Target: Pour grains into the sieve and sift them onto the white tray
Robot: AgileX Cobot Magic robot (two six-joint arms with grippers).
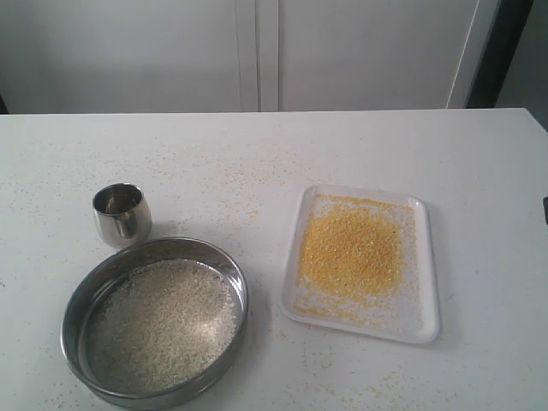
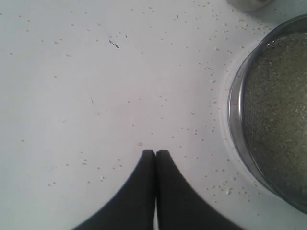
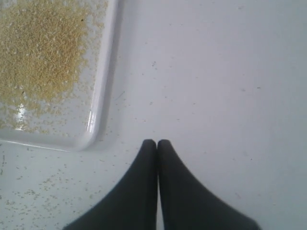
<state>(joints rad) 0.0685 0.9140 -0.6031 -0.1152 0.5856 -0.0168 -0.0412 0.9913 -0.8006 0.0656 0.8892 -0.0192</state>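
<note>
Grains [image 1: 163,324] of a whitish-beige kind cover the mesh of the sieve [image 1: 70,330] in the exterior view, on the left arm's side of the table [image 1: 257,154]. A small steel cup [image 1: 122,214] stands upright just beside the sieve's far rim. Well apart from it, on the right arm's side, the white tray [image 1: 428,265] carries a heap of fine yellow grains.

The left wrist view shows the left gripper [image 2: 155,152] with its jaws pressed together, holding nothing, above bare table. The sieve's steel wall [image 2: 237,120] curves past to one side of the fingertips, near but not touching. Loose grains dot the table around it.

The right wrist view shows the right gripper [image 3: 157,142] likewise closed and empty. The white tray's rounded corner [image 3: 96,129] lies to one side of the tips, near them but apart.
</note>
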